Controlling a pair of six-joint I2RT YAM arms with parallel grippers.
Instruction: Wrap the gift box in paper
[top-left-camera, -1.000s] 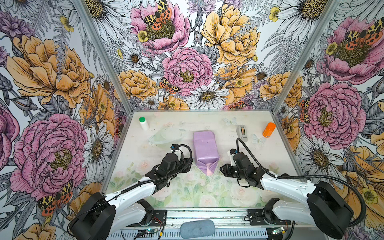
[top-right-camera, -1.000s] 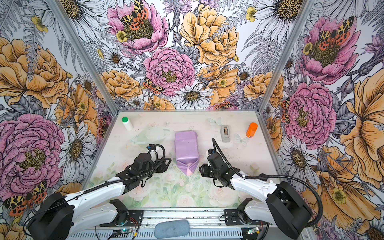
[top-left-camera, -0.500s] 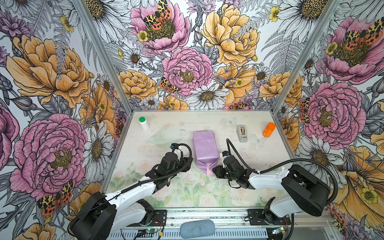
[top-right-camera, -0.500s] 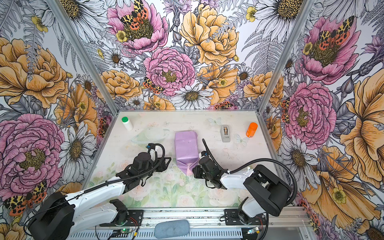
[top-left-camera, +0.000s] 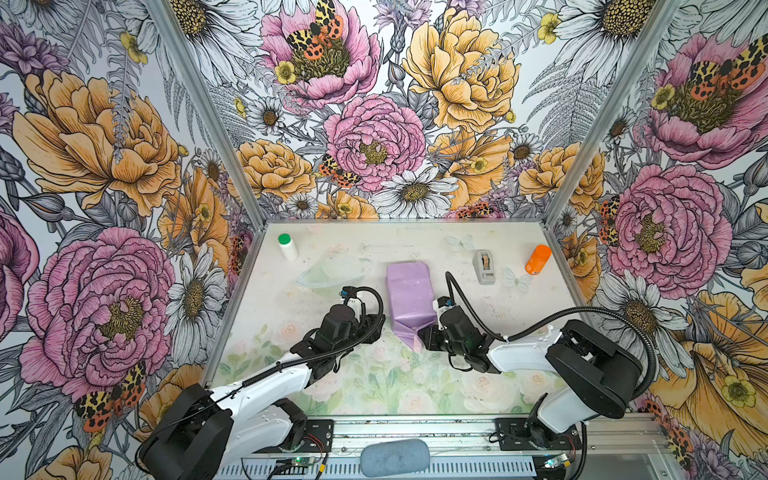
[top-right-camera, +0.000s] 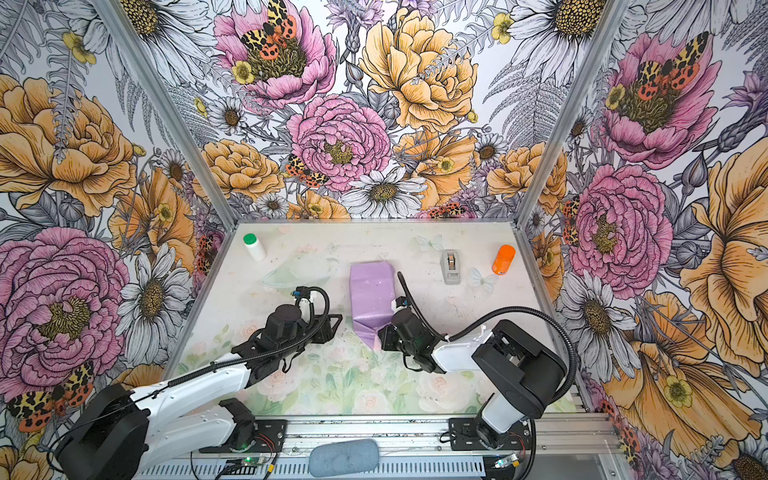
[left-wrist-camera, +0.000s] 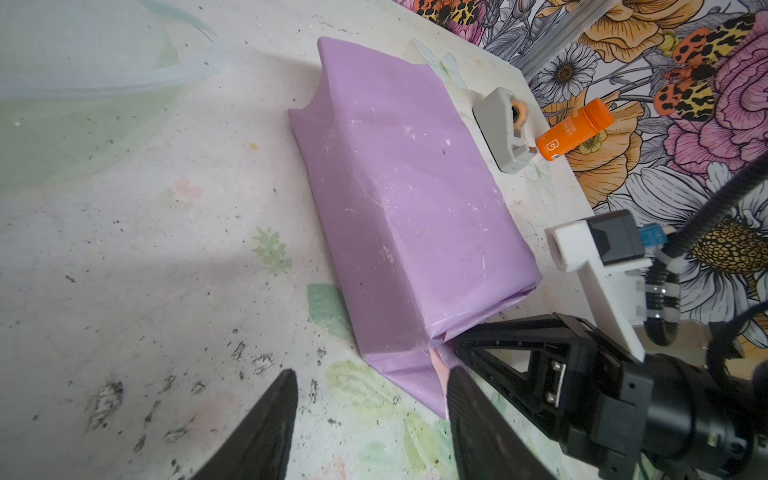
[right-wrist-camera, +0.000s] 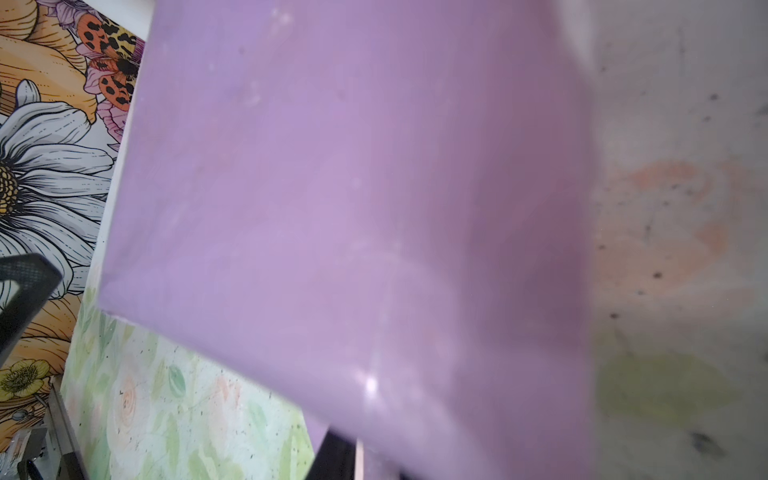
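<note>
The paper (top-left-camera: 409, 291) is lilac and lies folded round a long package in the middle of the table in both top views (top-right-camera: 372, 295); the gift box is hidden under it. A pointed flap (top-left-camera: 411, 338) sticks out at the package's near end. My right gripper (top-left-camera: 424, 338) is closing on that flap from the right. In the right wrist view the paper (right-wrist-camera: 332, 187) fills the picture, with one dark finger (right-wrist-camera: 334, 457) under its edge. My left gripper (left-wrist-camera: 372, 374) stands open over bare table, just left of the flap (left-wrist-camera: 415, 382), with nothing between its fingers.
A grey tape dispenser (top-left-camera: 484, 266) and an orange bottle (top-left-camera: 538, 259) stand at the back right. A white bottle with a green cap (top-left-camera: 286, 246) is at the back left. The pale shape left of the package is a print on the table top.
My right gripper has moved left onto the near flap of the paper and is still closing on it, while its elbow has swung up. The left arm has not moved.
</note>
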